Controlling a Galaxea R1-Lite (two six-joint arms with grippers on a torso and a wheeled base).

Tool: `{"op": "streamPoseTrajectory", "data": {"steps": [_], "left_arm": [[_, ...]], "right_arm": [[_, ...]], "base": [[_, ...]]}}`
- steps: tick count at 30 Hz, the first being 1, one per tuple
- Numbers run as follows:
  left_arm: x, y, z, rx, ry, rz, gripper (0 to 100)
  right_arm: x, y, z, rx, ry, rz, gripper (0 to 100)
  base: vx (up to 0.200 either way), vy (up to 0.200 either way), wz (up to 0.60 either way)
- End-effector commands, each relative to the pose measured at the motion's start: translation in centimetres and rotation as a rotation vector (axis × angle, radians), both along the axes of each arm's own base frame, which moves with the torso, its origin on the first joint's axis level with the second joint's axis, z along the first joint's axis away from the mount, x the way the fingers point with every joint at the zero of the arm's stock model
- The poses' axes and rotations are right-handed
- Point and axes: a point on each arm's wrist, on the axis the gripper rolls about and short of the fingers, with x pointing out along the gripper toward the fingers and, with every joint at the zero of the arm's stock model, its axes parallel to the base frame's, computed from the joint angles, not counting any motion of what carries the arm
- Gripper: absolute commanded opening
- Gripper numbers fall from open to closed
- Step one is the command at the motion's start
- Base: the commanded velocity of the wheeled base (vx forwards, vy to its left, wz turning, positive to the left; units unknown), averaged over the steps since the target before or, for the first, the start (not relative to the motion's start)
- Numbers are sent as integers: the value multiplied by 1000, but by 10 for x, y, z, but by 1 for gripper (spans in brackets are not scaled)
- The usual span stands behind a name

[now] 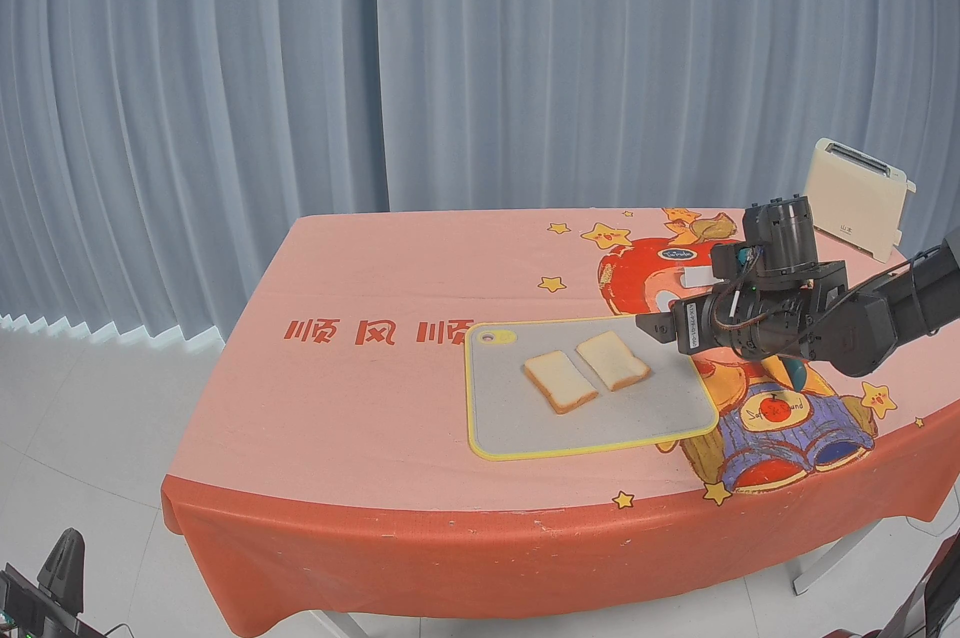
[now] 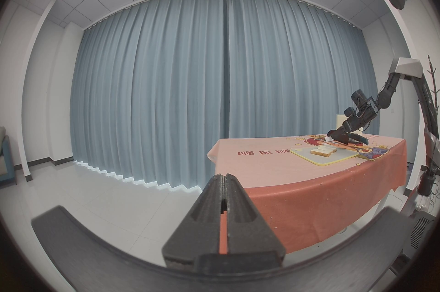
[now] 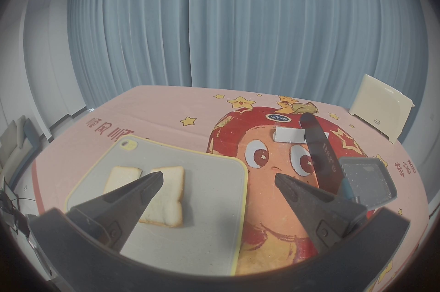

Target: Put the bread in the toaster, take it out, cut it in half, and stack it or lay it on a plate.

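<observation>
The right fingers point(image 3: 123, 206) spread wide, empty, near the bread point(image 3: 168, 201); left fingers point(image 2: 206, 224) pressed together.

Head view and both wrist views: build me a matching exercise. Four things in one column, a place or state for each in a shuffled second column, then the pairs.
Things:
1. toaster
2. bread halves
3. right claw
4. left claw

Place or state:
a. shut
b. open
c. lying on the cutting board
d. standing at the far right corner of the table

Pairs: 1-d, 2-c, 3-b, 4-a
</observation>
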Motion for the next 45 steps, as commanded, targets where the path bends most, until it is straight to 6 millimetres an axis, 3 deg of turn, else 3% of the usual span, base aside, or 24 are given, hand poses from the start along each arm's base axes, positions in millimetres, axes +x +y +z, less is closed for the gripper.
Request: {"op": "streamPoseTrajectory", "data": {"steps": [1,11,45], "left_arm": [[1,0,-5,0,14,0,0],[1,0,-5,0,14,0,0],[1,0,-5,0,14,0,0]], "right_arm": [[6,4,-15,-26,33,-2,100],[21,10,-31,-59,48,-14,100],[21,17,-40,-88,65,-6,100]], "base": [[0,0,0],[0,0,0],[0,0,0]]}}
